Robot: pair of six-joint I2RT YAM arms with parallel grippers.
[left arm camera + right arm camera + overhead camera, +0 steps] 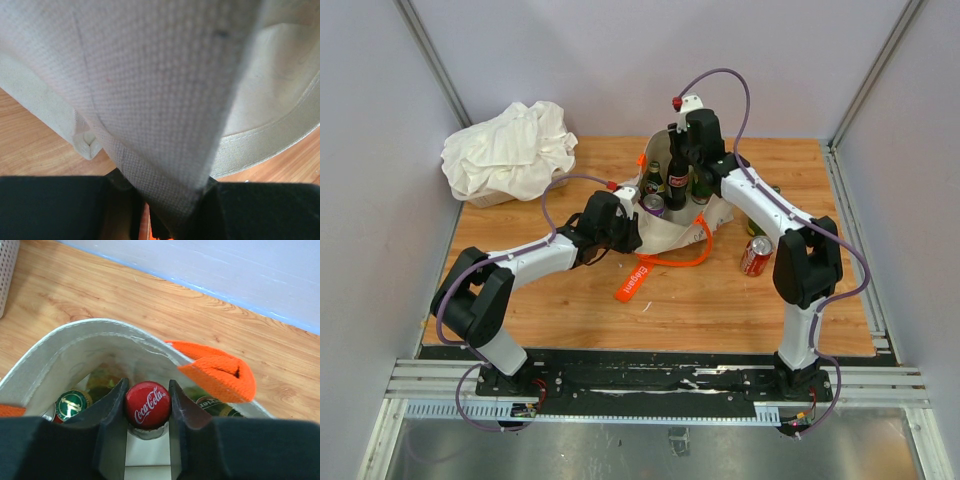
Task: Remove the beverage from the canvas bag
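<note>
right pincer point(147, 391) grips cola bottle point(148, 406)

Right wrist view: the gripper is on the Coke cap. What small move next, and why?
Probably raise the right gripper straight up: it grips the Coca-Cola bottle at the cap, other bottles crowd it, and the left gripper pinches the canvas bag steady.

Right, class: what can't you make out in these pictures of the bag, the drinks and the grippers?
Left wrist view: the bag, pinched in the left gripper, blocks everything behind it.
Right wrist view: the bottle below its cap, hidden by the right gripper.
Top view: the bag's bottom, behind its wall.
</note>
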